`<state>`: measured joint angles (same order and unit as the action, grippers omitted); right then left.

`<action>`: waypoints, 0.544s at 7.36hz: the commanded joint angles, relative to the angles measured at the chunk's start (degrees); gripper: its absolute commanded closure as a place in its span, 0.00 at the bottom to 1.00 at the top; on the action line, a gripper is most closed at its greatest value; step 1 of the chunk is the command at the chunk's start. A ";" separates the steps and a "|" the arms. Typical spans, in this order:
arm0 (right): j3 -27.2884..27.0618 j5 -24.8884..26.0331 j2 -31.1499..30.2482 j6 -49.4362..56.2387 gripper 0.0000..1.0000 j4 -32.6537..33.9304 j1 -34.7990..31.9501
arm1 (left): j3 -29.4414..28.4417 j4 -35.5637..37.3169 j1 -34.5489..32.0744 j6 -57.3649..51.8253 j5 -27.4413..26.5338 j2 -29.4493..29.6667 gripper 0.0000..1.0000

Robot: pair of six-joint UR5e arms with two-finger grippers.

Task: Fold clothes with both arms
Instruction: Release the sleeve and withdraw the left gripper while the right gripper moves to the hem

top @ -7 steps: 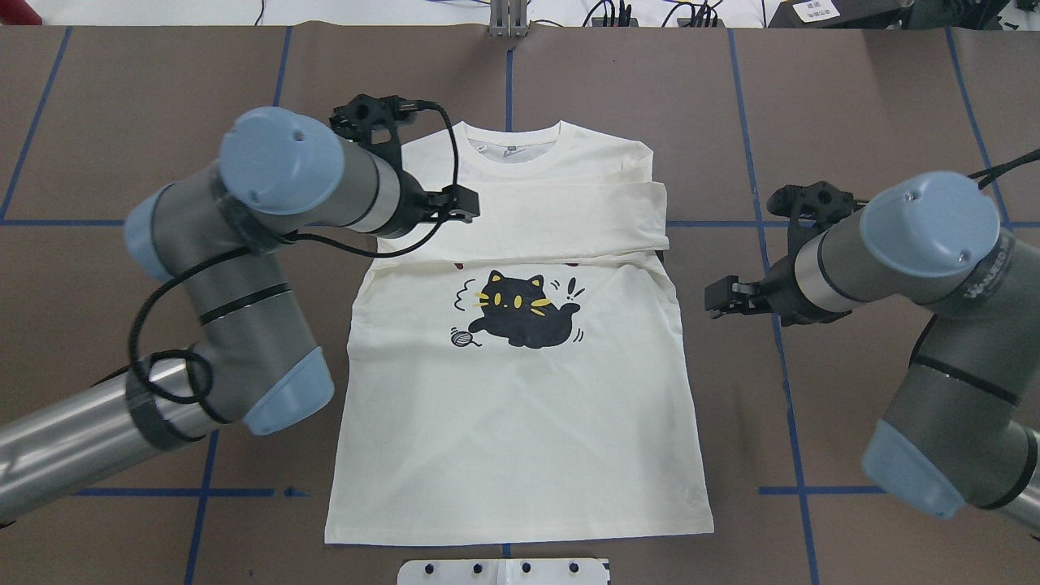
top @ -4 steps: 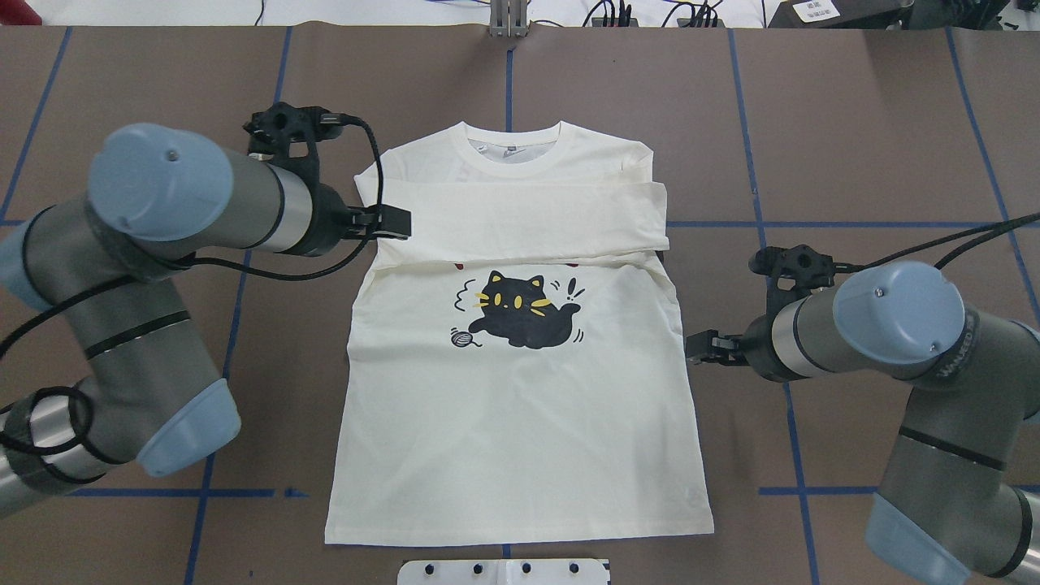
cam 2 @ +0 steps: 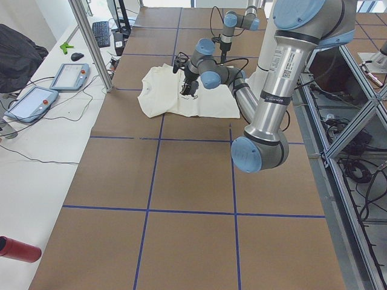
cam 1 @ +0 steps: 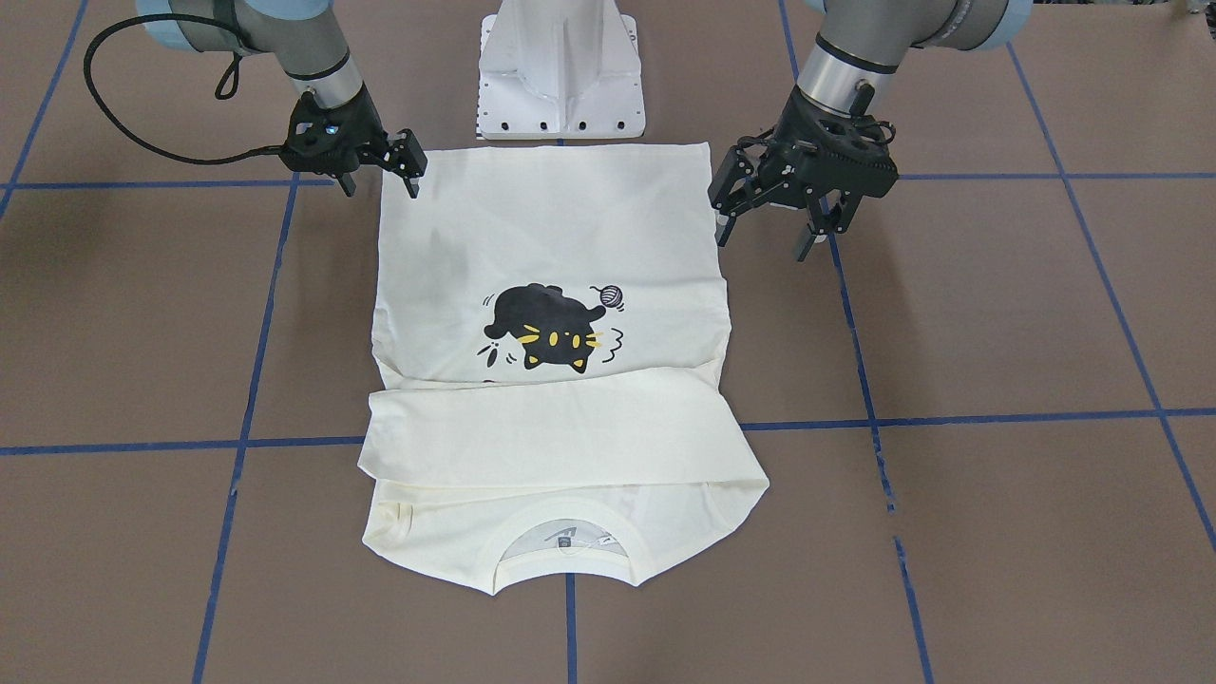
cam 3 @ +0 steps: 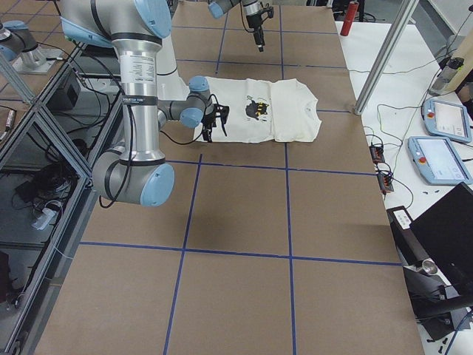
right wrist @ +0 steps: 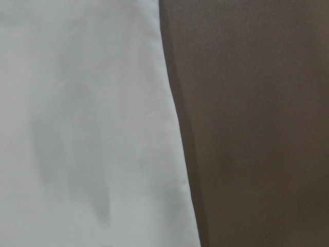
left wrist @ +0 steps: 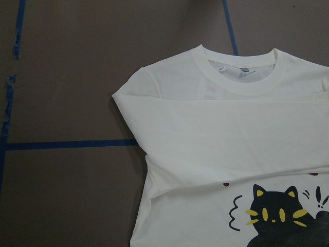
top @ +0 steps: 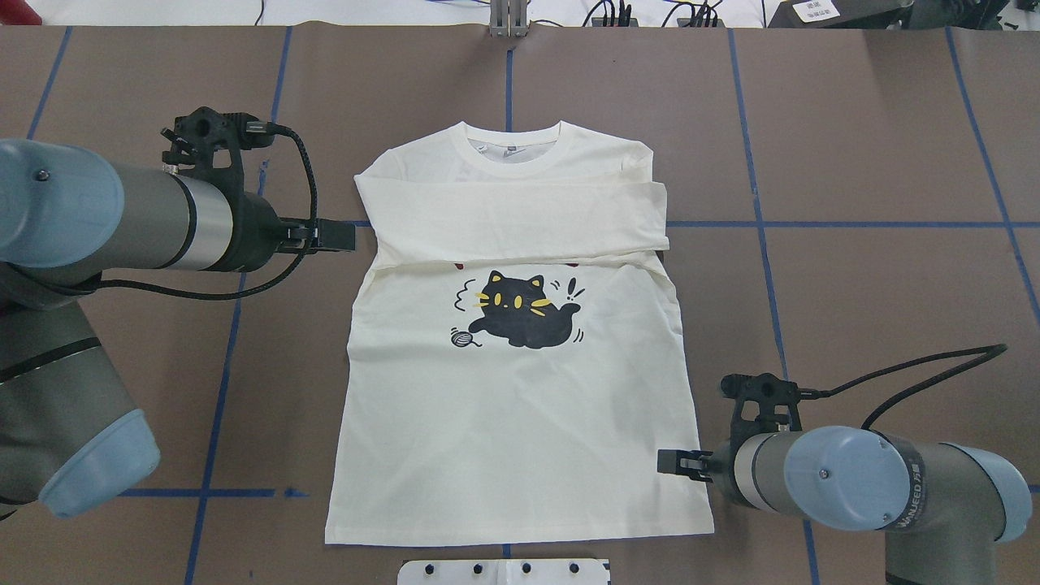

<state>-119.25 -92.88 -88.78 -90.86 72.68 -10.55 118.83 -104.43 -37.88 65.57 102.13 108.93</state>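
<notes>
The cream clothes lie flat, print side up, collar at the far side and both sleeves folded across the chest above the black cat. My left gripper hangs open and empty, raised beside the shirt's left shoulder; the front view also shows this left gripper open. My right gripper is open and low at the shirt's right edge near the hem, seen too as the right gripper. In the right wrist view that cloth edge fills the left half. The left wrist view looks down on the collar and folded sleeve.
The brown table is marked with blue tape lines. The white pedestal base stands just behind the hem. Side tables with tablets and a metal pole lie beyond the far edge.
My left gripper has drawn back leftward off the folded sleeve and now hangs beside the shirt. My right gripper has travelled along the shirt's right edge toward the hem.
</notes>
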 commanded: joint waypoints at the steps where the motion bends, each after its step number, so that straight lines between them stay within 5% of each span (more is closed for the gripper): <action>1: -0.02 1.55 -0.60 -3.26 0.00 0.00 3.51 | 0.70 0.10 -0.01 -0.01 0.00 -0.03 0.01; 3: -0.02 2.62 -0.51 -3.97 0.10 0.09 5.10 | 0.96 0.10 -0.01 -0.01 0.00 -0.03 0.01; 4: -0.02 2.53 -0.43 -3.97 0.33 0.09 5.10 | 0.96 0.10 -0.01 -0.01 0.00 -0.03 0.01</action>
<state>-119.27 -90.45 -89.29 -94.66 72.74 -5.74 119.75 -104.33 -37.88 65.57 102.13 108.90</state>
